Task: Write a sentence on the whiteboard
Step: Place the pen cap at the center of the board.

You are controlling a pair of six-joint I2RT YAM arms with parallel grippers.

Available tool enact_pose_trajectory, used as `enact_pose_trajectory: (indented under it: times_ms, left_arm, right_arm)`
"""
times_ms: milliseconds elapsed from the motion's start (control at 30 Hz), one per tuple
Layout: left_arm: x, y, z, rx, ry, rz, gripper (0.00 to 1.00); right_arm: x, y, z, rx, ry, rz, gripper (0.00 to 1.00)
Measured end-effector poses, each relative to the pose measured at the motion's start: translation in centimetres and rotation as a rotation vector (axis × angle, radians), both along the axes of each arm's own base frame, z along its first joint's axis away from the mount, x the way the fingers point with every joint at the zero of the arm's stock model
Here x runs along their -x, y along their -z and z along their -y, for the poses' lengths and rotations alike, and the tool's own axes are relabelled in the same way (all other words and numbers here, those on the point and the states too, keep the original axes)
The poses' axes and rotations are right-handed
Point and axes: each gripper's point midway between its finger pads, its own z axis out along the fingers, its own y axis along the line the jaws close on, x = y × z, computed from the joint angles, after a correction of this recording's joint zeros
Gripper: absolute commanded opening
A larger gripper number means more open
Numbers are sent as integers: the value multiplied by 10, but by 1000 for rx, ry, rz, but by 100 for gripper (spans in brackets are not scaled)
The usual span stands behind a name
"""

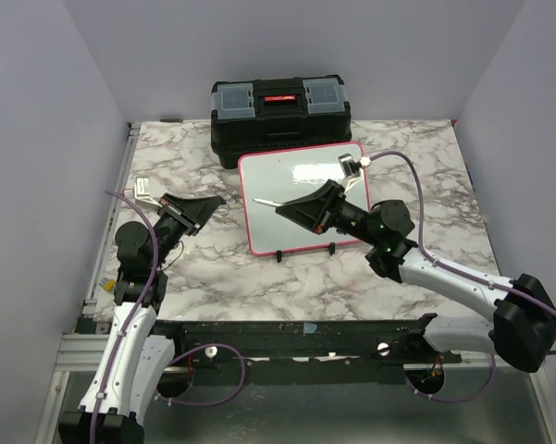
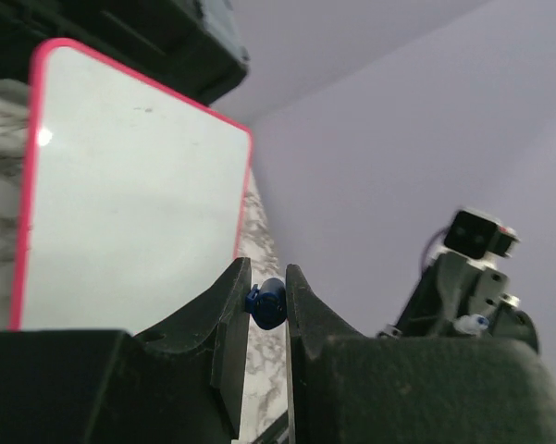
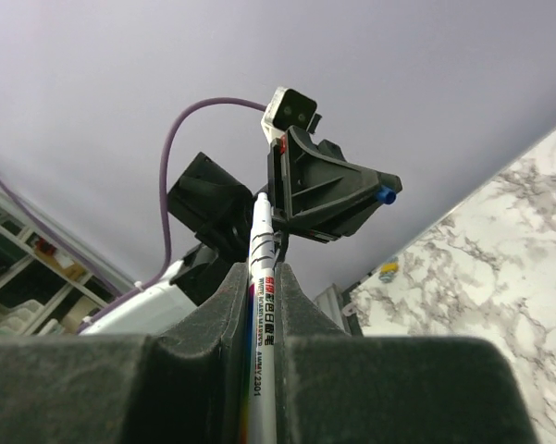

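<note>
The whiteboard (image 1: 291, 176), white with a pink frame, stands on small black feet in the middle of the marble table. No sentence shows on its face. My right gripper (image 1: 287, 210) hovers over the board's lower left part, shut on a white marker (image 1: 265, 202) whose end points left. In the right wrist view the marker (image 3: 261, 222) runs up between the fingers of the right gripper (image 3: 261, 270). My left gripper (image 1: 216, 200) sits just left of the board, shut on a small blue marker cap (image 2: 266, 303). The board (image 2: 120, 203) fills the left of the left wrist view.
A black toolbox (image 1: 279, 116) with a red handle stands directly behind the board. Grey walls close in the marble table (image 1: 213, 268) on three sides. A small yellow object (image 1: 143, 188) lies near the table's left edge. Cables trail from both arms.
</note>
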Motion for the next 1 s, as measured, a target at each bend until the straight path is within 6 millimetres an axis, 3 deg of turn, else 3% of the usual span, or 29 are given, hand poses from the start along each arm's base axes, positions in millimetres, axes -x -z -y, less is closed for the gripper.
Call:
enact_pose_trajectory:
  times_ms: [167, 600, 733, 1000]
  left_arm:
    - [-15, 46, -23, -85, -145, -182, 0]
    - [-20, 170, -68, -312, -366, -593, 0]
    - [-13, 197, -77, -348, -406, -676, 6]
    - [-9, 223, -92, -369, -491, -780, 10]
  right_arm:
    - [-6, 9, 5, 69, 64, 9, 1]
    - [-35, 65, 15, 368, 228, -22, 1]
    - [-40, 77, 18, 432, 255, -32, 1]
    - [-47, 92, 23, 524, 290, -43, 1]
